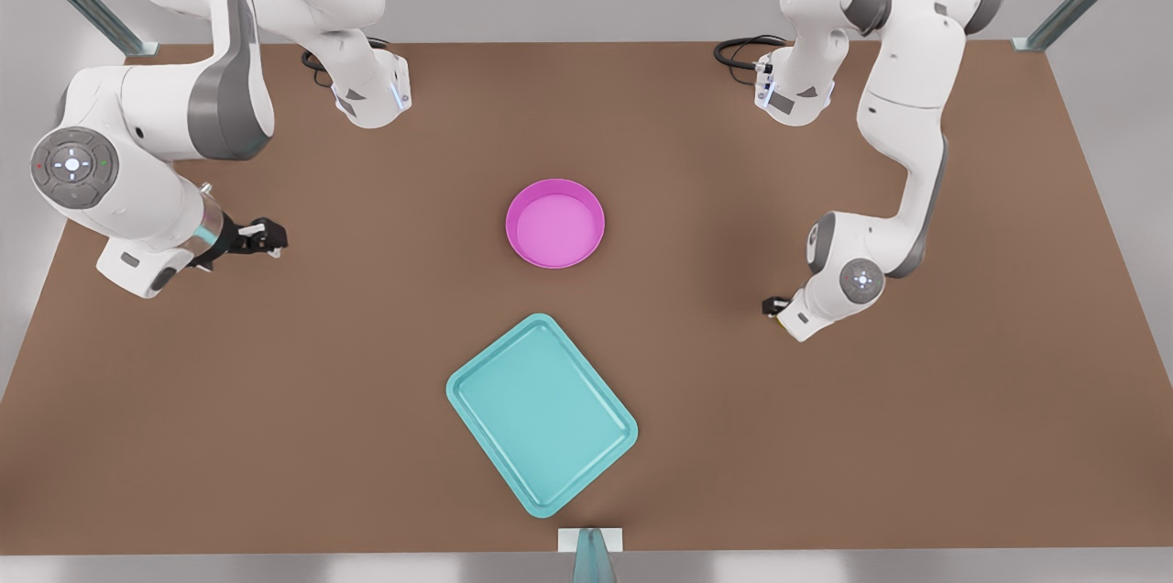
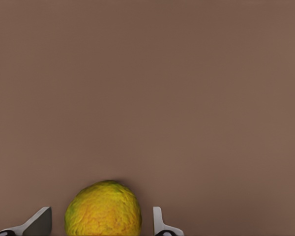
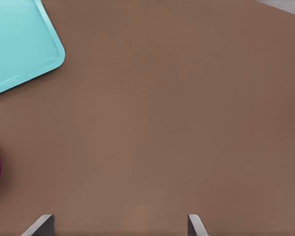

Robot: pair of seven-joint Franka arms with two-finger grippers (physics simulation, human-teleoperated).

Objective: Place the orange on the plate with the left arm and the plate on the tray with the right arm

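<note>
— At the middle left of the front view, what's that arm doing?

— That's the right gripper (image 1: 264,237), hanging over bare brown tabletop (image 1: 367,363), well apart from everything. Its wrist view shows the fingers (image 3: 39,223) spread wide with nothing between them. It waits.

— And further right?

— Just above the frame's centre sits the round magenta-pink shallow plate (image 1: 555,224), with nothing in it. Below it, at lower centre, the flat teal rectangular tray (image 1: 541,413) lies skewed, also bare, near the plate but not touching it.

— Then the arm at the middle right?

— The left gripper (image 1: 775,306), low at the table. Its wrist view shows the small bumpy yellow-orange orange (image 2: 103,210) resting on the table between parted fingers (image 2: 160,223), with a gap on each side. So the gripper straddles the fruit but has no hold on it.

— How far along, then?

— Barely begun, I'd judge. Neither placement is done: the orange needs grasping, carrying and setting on the plate, then the plate must go onto the tray.

— Anything hard to see?

— In the front view the left wrist hides nearly all of the orange and the fingers. The left wrist view cuts off the fruit's lower part and the finger bases, so contact lower down can't be ruled out
</note>
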